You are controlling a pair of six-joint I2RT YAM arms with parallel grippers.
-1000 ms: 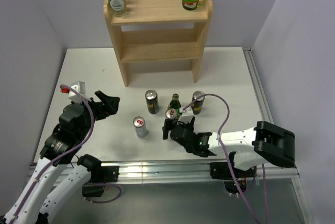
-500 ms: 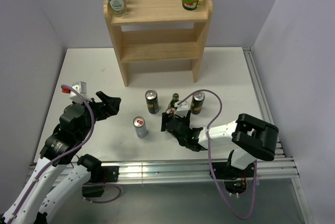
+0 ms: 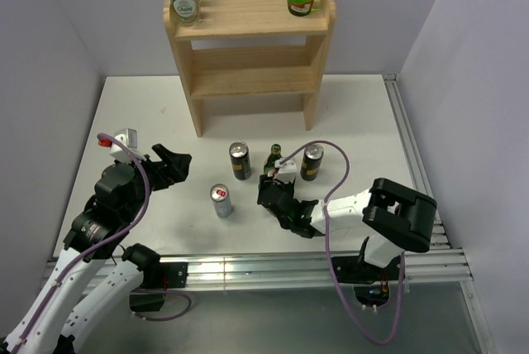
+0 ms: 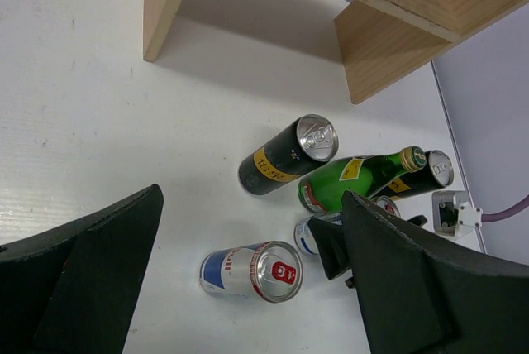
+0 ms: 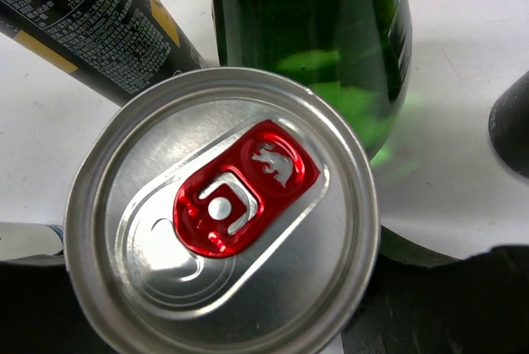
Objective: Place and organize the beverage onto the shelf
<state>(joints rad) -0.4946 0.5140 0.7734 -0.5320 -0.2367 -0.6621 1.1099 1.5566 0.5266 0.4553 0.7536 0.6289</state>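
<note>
Can [image 5: 221,213], upright, lay directly before right gripper [image 3: 271,193], centre frame, closure indiscernible; left gripper [image 3: 175,164], agape, stood farther left.

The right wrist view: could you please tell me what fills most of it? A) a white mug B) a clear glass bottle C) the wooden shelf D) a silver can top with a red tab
D: a silver can top with a red tab sits close under the camera, with a green bottle and a black can beyond it.
</note>
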